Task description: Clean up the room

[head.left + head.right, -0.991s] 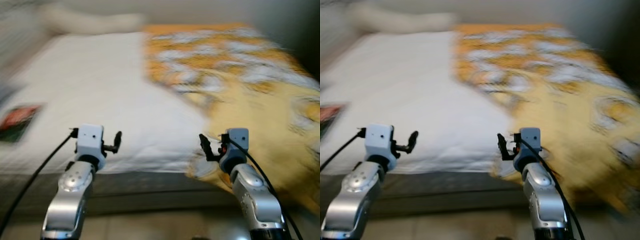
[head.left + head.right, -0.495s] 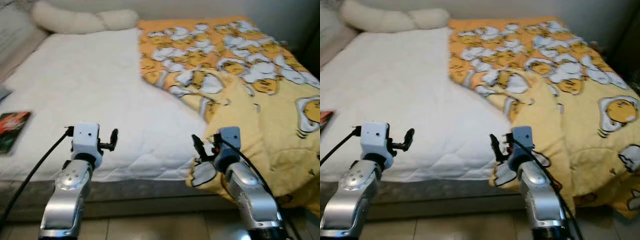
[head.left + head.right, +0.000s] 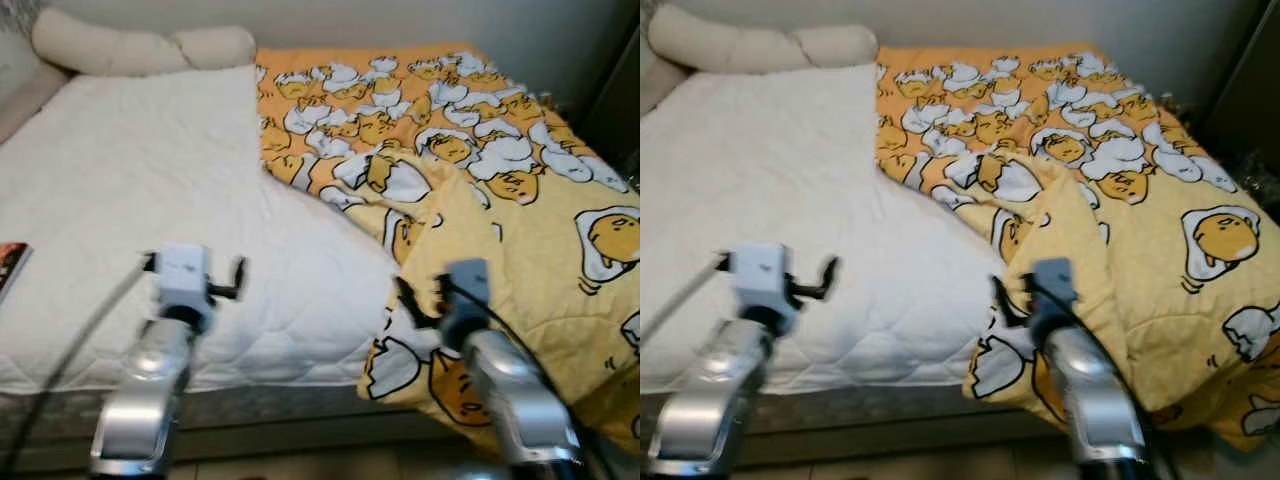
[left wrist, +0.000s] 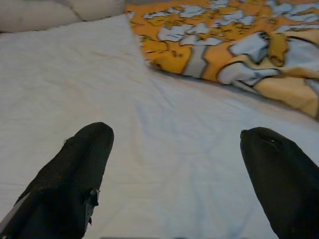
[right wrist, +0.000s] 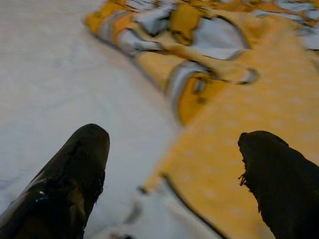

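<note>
Head views: Both silver arms were raised over the near edge of the bed [image 3: 150, 180]. The left claw [image 3: 236, 277] hung above the white quilted mattress cover, and a book [image 3: 8, 266] lay on the cover well off to that claw's outer side, at the picture's edge. The right claw [image 3: 408, 300] stood at the near corner of the yellow blanket [image 3: 520, 250], where the printed fabric drooped over the bed's side just below and beside it. The blanket lay bunched and folded back, covering the bed from the right claw outward and away toward the wall. 2 pale pillows [image 3: 140, 45] lay at the far end, well beyond the left claw. Both arms were blurred, and the spread of the fingers could not be judged from here.

Left wrist view: The left claw [image 4: 174, 164] was spread wide and held nothing; its 2 black fingers [image 4: 75, 169] framed bare white cover. The blanket's folded edge [image 4: 224, 55] lay ahead and toward the other arm's side.

Right wrist view: The right claw [image 5: 174, 169] was also wide and held nothing. 1 finger stood over white cover, the other over the blanket [image 5: 234, 139], whose edge ran between them. Whether either finger touched the fabric could not be determined.
</note>
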Tool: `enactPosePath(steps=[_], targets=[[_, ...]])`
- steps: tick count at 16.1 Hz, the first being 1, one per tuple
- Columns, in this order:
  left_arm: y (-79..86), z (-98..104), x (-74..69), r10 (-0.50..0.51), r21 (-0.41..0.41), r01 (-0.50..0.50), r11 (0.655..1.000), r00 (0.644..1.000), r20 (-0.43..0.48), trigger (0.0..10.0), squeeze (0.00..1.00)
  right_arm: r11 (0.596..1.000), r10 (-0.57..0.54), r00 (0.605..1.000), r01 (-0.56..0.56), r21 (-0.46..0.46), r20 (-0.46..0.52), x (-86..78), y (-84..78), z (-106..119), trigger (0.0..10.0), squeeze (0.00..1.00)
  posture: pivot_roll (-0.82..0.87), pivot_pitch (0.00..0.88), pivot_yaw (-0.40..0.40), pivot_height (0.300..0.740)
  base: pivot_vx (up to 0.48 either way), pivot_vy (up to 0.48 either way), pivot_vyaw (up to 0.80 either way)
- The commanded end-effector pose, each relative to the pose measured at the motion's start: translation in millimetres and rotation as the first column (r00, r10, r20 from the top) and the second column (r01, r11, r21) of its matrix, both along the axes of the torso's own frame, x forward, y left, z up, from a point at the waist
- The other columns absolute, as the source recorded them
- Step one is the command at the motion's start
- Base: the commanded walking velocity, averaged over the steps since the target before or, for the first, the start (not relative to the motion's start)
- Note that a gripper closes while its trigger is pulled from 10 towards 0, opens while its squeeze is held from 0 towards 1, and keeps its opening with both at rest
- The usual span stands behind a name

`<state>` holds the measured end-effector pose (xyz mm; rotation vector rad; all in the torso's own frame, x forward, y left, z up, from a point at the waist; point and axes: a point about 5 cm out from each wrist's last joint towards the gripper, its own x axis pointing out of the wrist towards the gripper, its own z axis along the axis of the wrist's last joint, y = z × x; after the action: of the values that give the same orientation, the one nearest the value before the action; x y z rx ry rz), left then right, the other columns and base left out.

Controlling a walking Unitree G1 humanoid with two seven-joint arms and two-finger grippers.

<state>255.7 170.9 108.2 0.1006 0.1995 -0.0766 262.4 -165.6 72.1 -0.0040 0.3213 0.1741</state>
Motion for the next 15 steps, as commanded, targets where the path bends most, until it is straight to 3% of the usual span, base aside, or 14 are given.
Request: enactPosePath(steps=[1,15], targets=[[8.4,4.1,-1.5,0.030,0.015,-0.030,0.999,1.000,0.009,10.0,0.18,1.000,0.012,1.000,-0.013,0.028,0.028,2.8,7.2,8.6,10.0,0.00,0.01,0.000,0.020,0.740,0.281,0.000,0.00],[7.3,4.1,-3.8,0.047,0.002,-0.047,0.999,0.999,-0.011,10.0,0.17,0.999,0.041,0.999,-0.041,0.005,-0.020,6.0,8.6,2.5,10.0,0.00,0.02,0.000,0.018,0.740,0.280,0.000,0.00]])
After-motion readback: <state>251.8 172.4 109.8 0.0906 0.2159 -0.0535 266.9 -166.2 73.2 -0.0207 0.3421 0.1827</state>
